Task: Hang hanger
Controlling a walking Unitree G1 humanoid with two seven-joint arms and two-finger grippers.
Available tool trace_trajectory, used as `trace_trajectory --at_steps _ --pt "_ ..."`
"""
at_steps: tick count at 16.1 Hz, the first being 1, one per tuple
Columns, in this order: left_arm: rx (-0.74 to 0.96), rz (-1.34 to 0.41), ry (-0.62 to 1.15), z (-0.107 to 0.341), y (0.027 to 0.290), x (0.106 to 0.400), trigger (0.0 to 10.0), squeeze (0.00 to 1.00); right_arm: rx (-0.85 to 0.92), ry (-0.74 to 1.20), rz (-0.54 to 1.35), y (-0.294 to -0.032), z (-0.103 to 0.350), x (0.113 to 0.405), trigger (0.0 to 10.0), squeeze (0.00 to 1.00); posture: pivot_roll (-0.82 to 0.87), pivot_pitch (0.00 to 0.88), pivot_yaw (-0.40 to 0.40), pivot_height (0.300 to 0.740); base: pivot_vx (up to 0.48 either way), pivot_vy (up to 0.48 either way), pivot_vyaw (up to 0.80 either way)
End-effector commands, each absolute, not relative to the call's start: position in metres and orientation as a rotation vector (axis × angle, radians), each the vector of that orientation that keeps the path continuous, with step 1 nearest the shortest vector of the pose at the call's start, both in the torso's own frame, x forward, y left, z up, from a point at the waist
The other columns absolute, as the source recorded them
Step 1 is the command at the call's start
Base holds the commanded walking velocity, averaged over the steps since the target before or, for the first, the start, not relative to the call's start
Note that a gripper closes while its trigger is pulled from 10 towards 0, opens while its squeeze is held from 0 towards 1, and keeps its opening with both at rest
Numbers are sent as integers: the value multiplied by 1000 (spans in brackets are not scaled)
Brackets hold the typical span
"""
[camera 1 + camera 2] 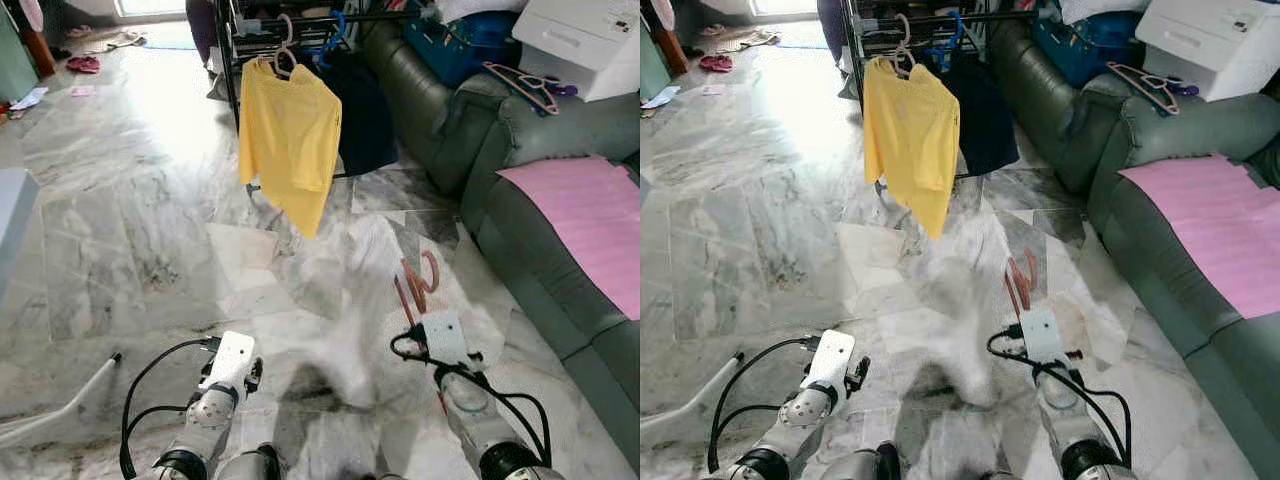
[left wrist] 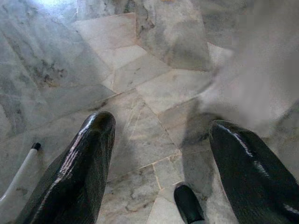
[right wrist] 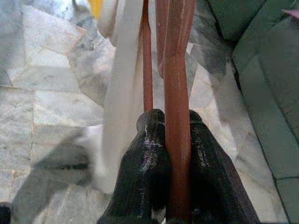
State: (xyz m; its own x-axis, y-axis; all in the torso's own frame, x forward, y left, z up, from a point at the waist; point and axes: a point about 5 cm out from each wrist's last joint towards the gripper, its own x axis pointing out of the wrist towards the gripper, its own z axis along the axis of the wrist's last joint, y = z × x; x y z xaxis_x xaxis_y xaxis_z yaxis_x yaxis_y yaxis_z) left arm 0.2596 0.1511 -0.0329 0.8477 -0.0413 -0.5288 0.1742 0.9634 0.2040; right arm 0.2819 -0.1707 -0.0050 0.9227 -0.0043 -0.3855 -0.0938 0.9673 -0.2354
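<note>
Marble floor (image 1: 150, 230), rack (image 1: 300, 20) ahead: right gripper (image 3: 175, 140) pinching the red hanger (image 3: 177, 93); keep it level approaching; left gripper (image 2: 159, 154) spread, idle.

My head cameras are looking forward and down over the marble floor (image 1: 150, 250) toward the rack (image 1: 300, 20). My wrist cameras are looking close along each gripper's fingers, sharing that floor.

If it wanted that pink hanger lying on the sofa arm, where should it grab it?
Judging by its pose, the pink hanger lies flat on the sofa arm, so come from above and pinch one thin straight bar, away from the hook.
</note>
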Motion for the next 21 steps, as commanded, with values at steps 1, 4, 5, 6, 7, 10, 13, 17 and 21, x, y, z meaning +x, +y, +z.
trace_trajectory --at_steps 1,4,5,6,7,10,13,17,21 --pt "253 -114 568 -35 153 259 10000 0 -248 350 25 -172 2 287 0 0 -61 88 10 740 0 0 0" --pt "251 -112 577 -36 154 257 10000 0 -247 351 28 -169 -1 285 0 0 -62 88 9 740 0 0 0" --pt "249 -112 576 -36 154 257 10000 0 -248 350 28 -168 -1 285 0 0 -61 88 7 740 0 0 0" --pt "244 -109 577 -36 154 257 10000 0 -250 347 29 -167 -1 285 0 0 -62 88 6 740 0 0 0" --pt "242 -106 580 -37 154 256 10000 0 -251 345 30 -167 -1 285 0 0 -61 89 5 740 0 0 0" --pt "231 -91 594 -38 156 255 10000 0 -252 343 30 -167 -1 285 0 0 -62 88 1 740 0 0 0" --pt "208 -63 596 -38 158 255 10000 0 -236 350 17 -166 -2 284 0 0 -62 86 -1 740 0 0 0" --pt "138 -24 614 -38 160 255 10000 0 -202 416 -49 -175 -11 277 0 0 -64 83 -6 740 0 0 0" --pt "125 -35 604 -37 157 257 10000 0 -197 421 -63 -177 -12 276 0 0 -69 84 -7 740 0 0 0"
